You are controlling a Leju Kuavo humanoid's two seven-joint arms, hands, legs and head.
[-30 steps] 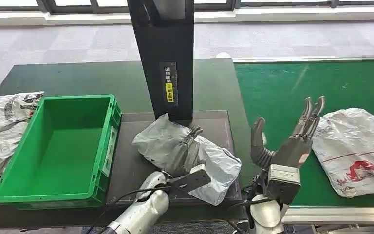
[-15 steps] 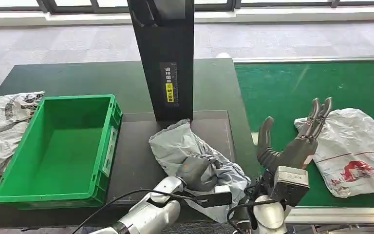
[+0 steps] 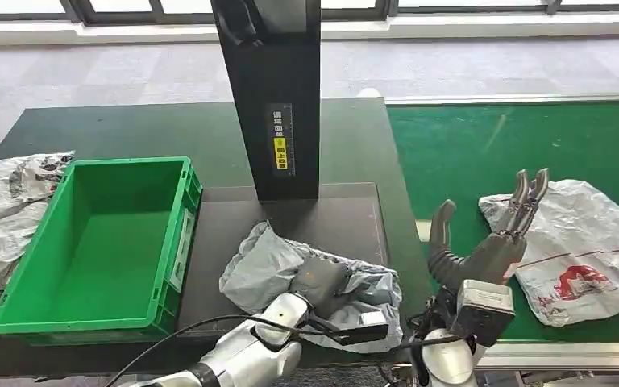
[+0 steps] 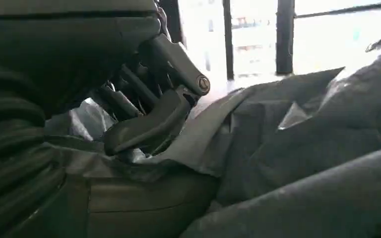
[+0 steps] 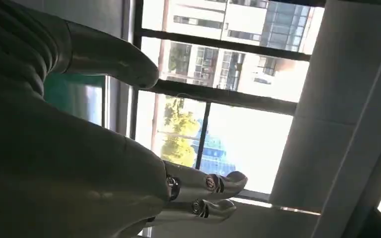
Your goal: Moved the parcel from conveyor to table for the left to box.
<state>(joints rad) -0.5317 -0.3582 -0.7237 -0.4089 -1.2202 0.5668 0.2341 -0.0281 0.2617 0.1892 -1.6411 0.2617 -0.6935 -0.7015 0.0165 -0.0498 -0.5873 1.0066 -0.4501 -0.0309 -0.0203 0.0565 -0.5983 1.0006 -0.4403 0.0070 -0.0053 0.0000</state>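
Left hand: your left hand (image 3: 322,282) is sitting at the lower centre of the head view, fingers clamped into the grey parcel (image 3: 262,270); in the left wrist view the dark fingers (image 4: 149,124) are pressing into grey plastic folds (image 4: 297,139).
Grey parcel: it's lying crumpled on the dark mat (image 3: 218,242) on the tabletop (image 3: 113,129), lower centre of frame, just right of the green box (image 3: 101,242) and apart from it, in front of the black post.
Right hand: your right hand (image 3: 492,242) is hovering at the lower right over the near edge of the green conveyor (image 3: 467,145), fingers spread apart and pointing up, holding nothing; in the right wrist view the fingers (image 5: 213,183) are standing straight against the windows.
White parcel: a white parcel with red print (image 3: 580,250) is lying on the conveyor at the right of frame, just beside your right hand's fingertips; you can't tell whether they're touching.
Green box: it's sitting open at the left of frame on the tabletop, nothing showing inside.
Black post: a black post (image 3: 274,97) with a yellow label is standing upright at top centre, behind the mat.
Other bags: more grey-white bags (image 3: 0,210) are lying at the far left edge, against the box's left side.
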